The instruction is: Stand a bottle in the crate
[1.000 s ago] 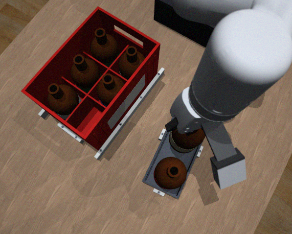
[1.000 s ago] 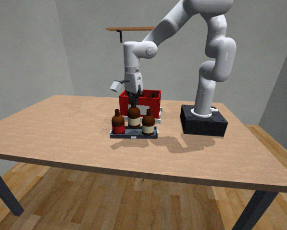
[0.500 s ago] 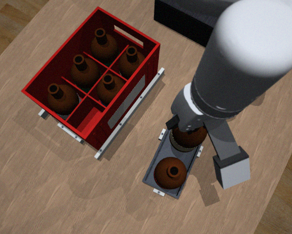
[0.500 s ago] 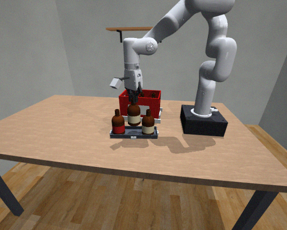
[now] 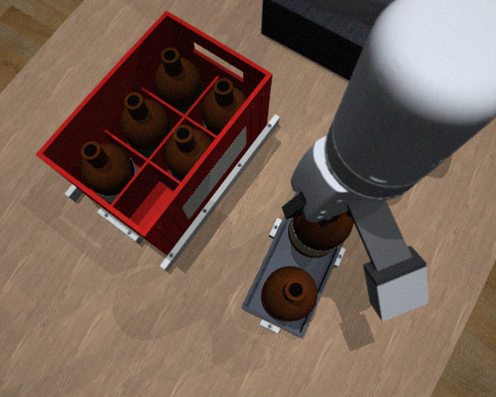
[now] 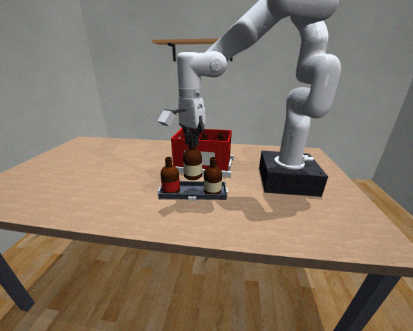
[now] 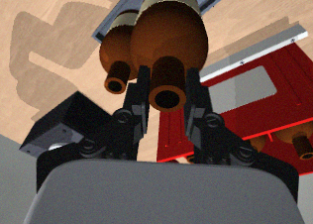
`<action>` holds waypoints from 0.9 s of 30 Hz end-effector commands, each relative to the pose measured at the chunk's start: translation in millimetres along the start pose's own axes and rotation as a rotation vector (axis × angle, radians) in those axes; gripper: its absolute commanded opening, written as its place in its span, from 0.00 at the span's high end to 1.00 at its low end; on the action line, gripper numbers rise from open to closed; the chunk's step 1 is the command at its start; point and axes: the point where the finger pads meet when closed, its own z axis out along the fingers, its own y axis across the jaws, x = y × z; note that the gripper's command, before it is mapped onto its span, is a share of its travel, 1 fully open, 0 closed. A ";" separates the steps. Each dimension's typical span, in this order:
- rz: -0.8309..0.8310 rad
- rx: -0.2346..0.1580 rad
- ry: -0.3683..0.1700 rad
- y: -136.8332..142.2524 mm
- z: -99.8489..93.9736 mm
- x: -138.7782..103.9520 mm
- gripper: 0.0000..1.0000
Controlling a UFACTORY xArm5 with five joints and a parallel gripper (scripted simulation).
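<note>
My gripper (image 6: pixel 191 142) (image 7: pixel 167 81) is shut on the neck of a brown bottle with a cream label (image 5: pixel 322 233) (image 6: pixel 192 164) (image 7: pixel 168 33) and holds it upright a little above the grey tray (image 5: pixel 274 256) (image 6: pixel 190 194). A red-labelled bottle (image 5: pixel 289 293) (image 6: pixel 169 176) and a cream-labelled bottle (image 6: pixel 213 176) stand on the tray at its two ends. The red crate (image 5: pixel 164 232) (image 6: pixel 225 151) (image 7: pixel 277 112) holds several brown bottles (image 5: pixel 143 119), one per cell. Its near corner cell (image 5: pixel 147 204) is empty. In the overhead view my arm hides the far tray bottle.
White rails (image 5: pixel 222 188) run along the crate's foot. The robot's black base (image 5: pixel 307 29) (image 6: pixel 292 177) stands to the right of the crate. The wrist camera box (image 5: pixel 395 286) sticks out beside the tray. A small shelf (image 6: pixel 185 41) hangs on the back wall.
</note>
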 end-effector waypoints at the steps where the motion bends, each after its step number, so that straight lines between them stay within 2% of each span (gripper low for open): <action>1: 0.000 -0.002 0.004 0.7 -2.0 1.1 1.00; 27: 0.000 -0.002 0.004 0.7 -4.2 1.1 1.00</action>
